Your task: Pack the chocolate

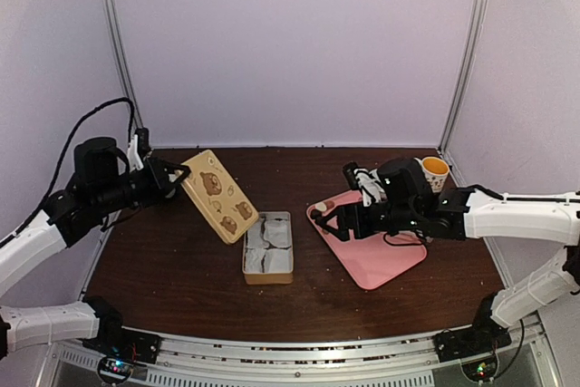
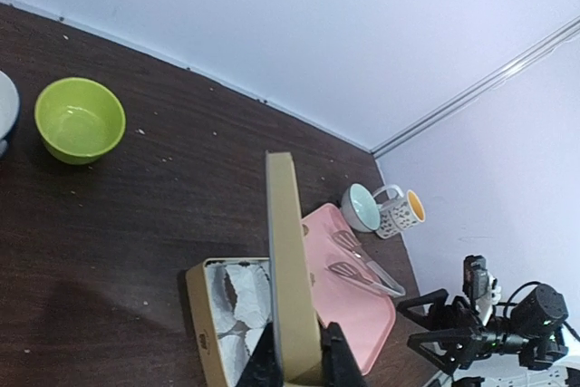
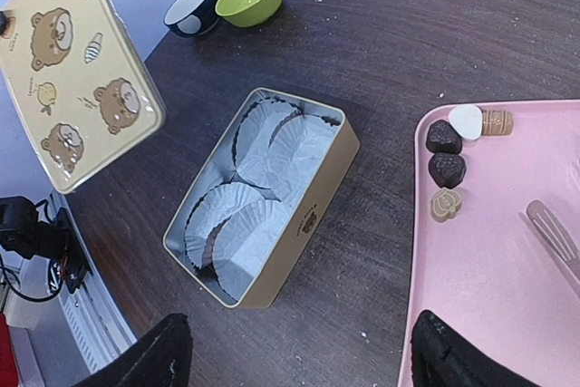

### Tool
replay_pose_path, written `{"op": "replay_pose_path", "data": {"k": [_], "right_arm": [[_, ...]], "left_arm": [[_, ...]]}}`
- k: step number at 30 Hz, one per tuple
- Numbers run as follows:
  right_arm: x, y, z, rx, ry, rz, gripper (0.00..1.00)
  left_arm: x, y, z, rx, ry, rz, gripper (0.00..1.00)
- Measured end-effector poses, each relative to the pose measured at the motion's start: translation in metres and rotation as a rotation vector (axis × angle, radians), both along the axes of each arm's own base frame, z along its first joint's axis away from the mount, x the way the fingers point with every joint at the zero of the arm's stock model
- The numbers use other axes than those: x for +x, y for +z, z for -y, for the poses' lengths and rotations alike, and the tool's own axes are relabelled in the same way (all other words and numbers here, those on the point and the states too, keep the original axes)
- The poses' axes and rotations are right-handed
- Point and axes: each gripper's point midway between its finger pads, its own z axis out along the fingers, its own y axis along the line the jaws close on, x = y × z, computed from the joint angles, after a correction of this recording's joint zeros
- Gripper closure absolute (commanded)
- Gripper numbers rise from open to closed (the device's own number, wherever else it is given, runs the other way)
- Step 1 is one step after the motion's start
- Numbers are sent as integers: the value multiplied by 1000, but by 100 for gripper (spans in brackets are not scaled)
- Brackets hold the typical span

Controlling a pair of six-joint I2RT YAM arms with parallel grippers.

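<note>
1. Gripping the lid (image 1: pixel 217 197) in the left gripper (image 1: pixel 184 175), clamped on one edge, raised and tilted just left of the tin (image 1: pixel 268 246). Best holding it there, out of the packing path.
2. Hovering the right gripper (image 3: pixel 299 364) above the table just right of the tin, jaws spread wide and carrying nothing.
3. Lying on the pink tray (image 3: pixel 507 314) right of the tin, at the tray corner nearest it: the chocolate (image 3: pixel 447 169), two dark lumps touching, with a tan piece, a white piece and a small brown roll close by.
4. Taking one piece at a time: narrowing the jaws before descending because the pieces are crowded, starting with the tan one at the end of the row, and closing softly to avoid crushing it.
5. Aiming for a paper cup (image 3: pixel 272 156) inside the tin. The cups are possibly overlapping, which is hard to judge from here, so lowering close before letting go.
6. Steering clear of the tongs (image 3: pixel 555 235), farther right of the tin.
</note>
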Motion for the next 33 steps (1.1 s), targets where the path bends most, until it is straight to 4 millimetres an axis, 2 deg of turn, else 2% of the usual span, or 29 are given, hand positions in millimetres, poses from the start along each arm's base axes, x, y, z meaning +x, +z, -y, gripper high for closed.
{"op": "replay_pose_path", "data": {"k": [3,7,11,13,17,20,23,25,29,33], "right_arm": [[1,-2,4,-22,-14,5,17],[4,-4,20,-91,-54,36,15],[10,-5,47,-219,-116,100,13],[14,-2,64,-299,-157,148,10],[24,3,99,-451,-242,228,5],[34,-1,127,-550,-300,224,4],[52,-10,164,-602,-382,155,2],[59,-16,178,-618,-409,115,1],[67,-28,173,-678,-358,47,0],[76,-43,164,-725,-306,-7,0]], "left_arm": [[-8,13,-20,61,55,21,100],[-13,4,-42,233,111,-29,100],[-13,-27,-60,462,124,-159,100],[-14,-48,-66,566,109,-236,100],[-19,-86,-71,710,50,-368,100],[-14,-88,-61,709,-8,-377,100],[-12,-90,-49,670,-74,-382,100],[-9,-92,-42,631,-115,-391,100],[-5,-94,-36,522,-181,-415,100],[-3,-95,-40,409,-216,-431,100]]}}
